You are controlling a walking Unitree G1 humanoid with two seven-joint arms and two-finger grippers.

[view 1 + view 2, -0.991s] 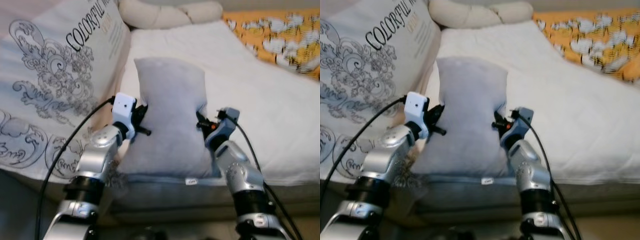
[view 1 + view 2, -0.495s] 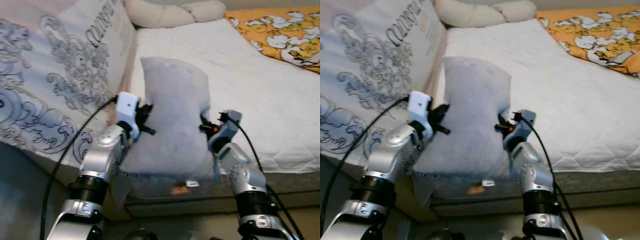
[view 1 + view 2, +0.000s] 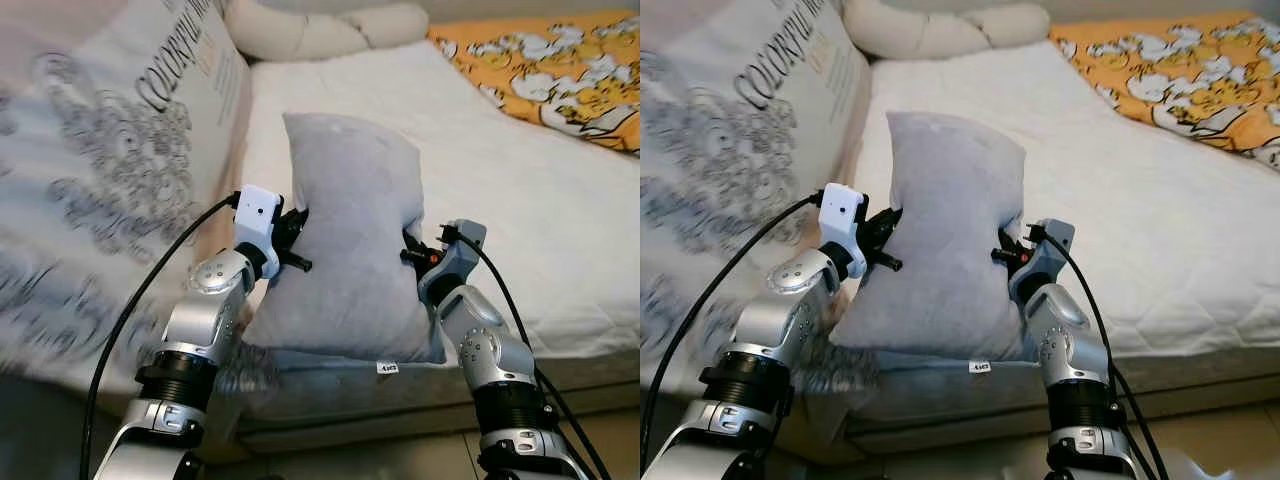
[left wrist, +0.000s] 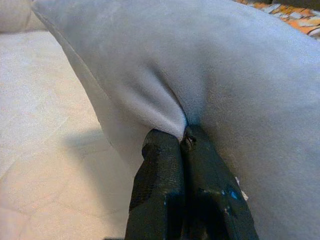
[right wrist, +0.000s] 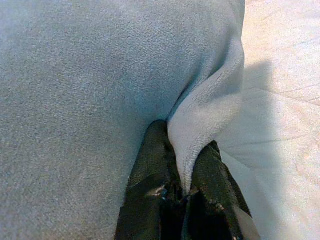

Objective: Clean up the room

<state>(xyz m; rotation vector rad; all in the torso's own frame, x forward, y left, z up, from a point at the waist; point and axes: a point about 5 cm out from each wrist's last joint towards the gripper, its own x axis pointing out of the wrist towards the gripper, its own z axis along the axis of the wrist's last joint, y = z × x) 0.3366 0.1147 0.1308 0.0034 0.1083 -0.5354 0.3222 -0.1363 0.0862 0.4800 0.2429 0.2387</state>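
**At the bed's edge, your robot holds a pillow by both sides**

At the near edge of the white quilted mattress (image 3: 560, 230), your two silver arms hold the soft grey plush pillow (image 3: 350, 230) upright between them. Your left gripper (image 4: 181, 142) is closed tight on a fold of the pillow's left edge; your right gripper (image 5: 186, 165) pinches a fold on the opposite edge. The pillow's lower end hangs over the mattress edge. To your left stands a large cream cushion printed with grey scrollwork and lettering (image 3: 110, 170). Farther back lie a pale bolster-shaped cushion (image 3: 320, 28) and an orange patterned blanket (image 3: 560, 70).
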